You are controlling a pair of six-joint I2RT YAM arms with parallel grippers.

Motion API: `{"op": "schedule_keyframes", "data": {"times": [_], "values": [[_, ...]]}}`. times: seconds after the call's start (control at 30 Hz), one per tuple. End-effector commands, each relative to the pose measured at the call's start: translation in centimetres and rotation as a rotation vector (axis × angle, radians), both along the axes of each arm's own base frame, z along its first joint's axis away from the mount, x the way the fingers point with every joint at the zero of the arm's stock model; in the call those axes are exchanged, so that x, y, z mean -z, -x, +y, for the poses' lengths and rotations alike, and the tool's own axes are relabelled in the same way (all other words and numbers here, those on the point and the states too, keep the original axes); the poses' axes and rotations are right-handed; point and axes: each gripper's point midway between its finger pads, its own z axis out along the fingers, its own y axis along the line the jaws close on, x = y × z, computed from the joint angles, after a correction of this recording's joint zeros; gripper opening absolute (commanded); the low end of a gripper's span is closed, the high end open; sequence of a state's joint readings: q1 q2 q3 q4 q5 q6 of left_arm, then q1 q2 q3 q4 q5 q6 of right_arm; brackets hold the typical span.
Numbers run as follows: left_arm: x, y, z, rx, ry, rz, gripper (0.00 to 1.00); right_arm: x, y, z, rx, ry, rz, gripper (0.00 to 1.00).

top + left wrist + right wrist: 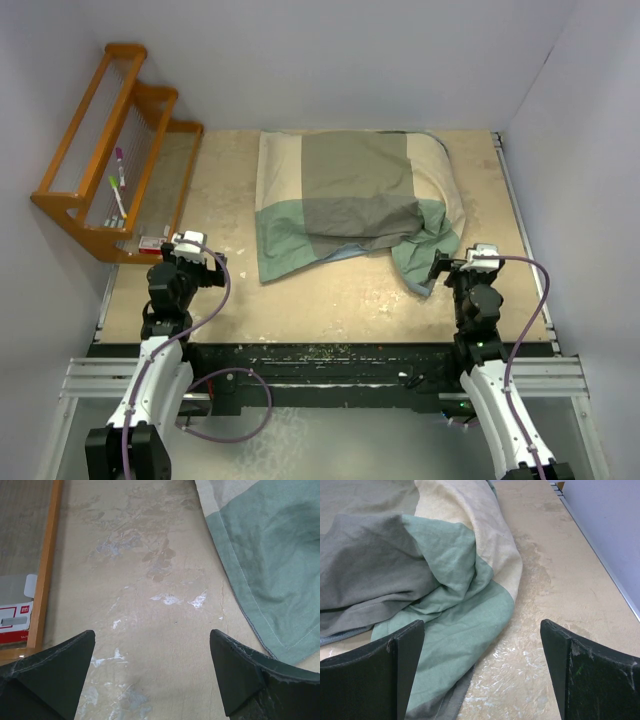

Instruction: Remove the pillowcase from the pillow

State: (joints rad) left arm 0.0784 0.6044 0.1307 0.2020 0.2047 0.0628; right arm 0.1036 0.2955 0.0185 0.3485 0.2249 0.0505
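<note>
Item 1, pillowcase (350,195): beige, olive-grey and teal blocks. Lies mid-table toward far edge, plump at far end (pillow inside, covered), near edge limp and rumpled. Teal corner flat on table (330,300), ahead-right of my left gripper (190,245), apart. Crumpled teal fold ahead-left of my right gripper (470,262), near, not touching. Both my finger pairs spread wide, holding nothing.
Item 2, wooden rack (110,150): far left, by wall.
Item 3, red-white box (152,243): at rack's near end, beside left gripper.

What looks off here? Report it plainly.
The pillowcase lies rumpled: its near right corner is bunched and folded over itself, close to the right hand. The table shows pale scuffed patches. Nothing spilled.
</note>
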Motion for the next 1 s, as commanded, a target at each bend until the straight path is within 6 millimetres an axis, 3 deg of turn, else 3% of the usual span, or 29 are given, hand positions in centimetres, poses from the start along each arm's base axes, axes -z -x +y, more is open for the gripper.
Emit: {"op": "schedule_keyframes", "data": {"times": [0.0, 0.13, 0.17, 0.27, 0.33, 0.37, 0.4, 0.5, 0.57, 0.7, 0.8, 0.97], "values": [[-1.3, -0.5, 0.1, -0.009, 0.01, -0.055, 0.99, -1.9, 0.1, -1.8, 0.107, -0.017, -0.063, 1.0], [-1.6, -0.6, 0.0, -0.005, 0.012, -0.064, 0.99, -3.3, 0.5, -3.1, 0.186, -0.041, -0.089, 1.0], [-2.2, -0.7, 0.1, -0.01, 0.018, -0.055, 0.99, -4.6, 0.5, -3.3, 0.2, -0.035, -0.108, 1.0], [-6.3, -1.8, 0.3, -0.001, -0.013, -0.01, 0.99, -7.2, 0.9, -4.7, 0.301, -0.093, -0.096, 1.0], [-8.7, -2.7, 0.4, 0.032, -0.059, 0.06, 0.99, -8.1, 1.5, -5.7, 0.43, -0.292, -0.085, 1.0], [-10.0, -3.0, 0.0, 0.072, -0.078, 0.096, 0.99, -9.5, 1.7, -6.1, 0.507, -0.467, -0.147, 1.0], [-10.7, -3.3, -0.3, 0.119, -0.104, 0.143, 0.99, -10.2, 1.8, -6.3, 0.54, -0.522, -0.158, 1.0], [-12.3, -3.7, -1.9, 0.289, -0.139, 0.269, 0.99, -13.5, 0.7, -4.2, 0.369, -0.401, -0.089, 1.0], [-13.0, -3.5, -3.4, 0.423, -0.126, 0.335, 0.99, -13.8, -0.3, -2.8, 0.296, -0.399, -0.041, 1.0], [-14.1, -4.2, -6.3, 0.554, -0.119, 0.367, 0.99, -12.4, -3.8, -0.4, 0.181, -0.394, 0.105, 1.0], [-13.2, -4.4, -10.3, 0.645, -0.216, 0.4, 0.99, -10.6, -6.5, 0.0, 0.153, -0.44, 0.256, 1.0], [-10.5, -5.7, -15.8, 0.777, -0.274, 0.455, 0.99, -9.6, -9.3, -0.8, 0.197, -0.479, 0.375, 1.0]]}}
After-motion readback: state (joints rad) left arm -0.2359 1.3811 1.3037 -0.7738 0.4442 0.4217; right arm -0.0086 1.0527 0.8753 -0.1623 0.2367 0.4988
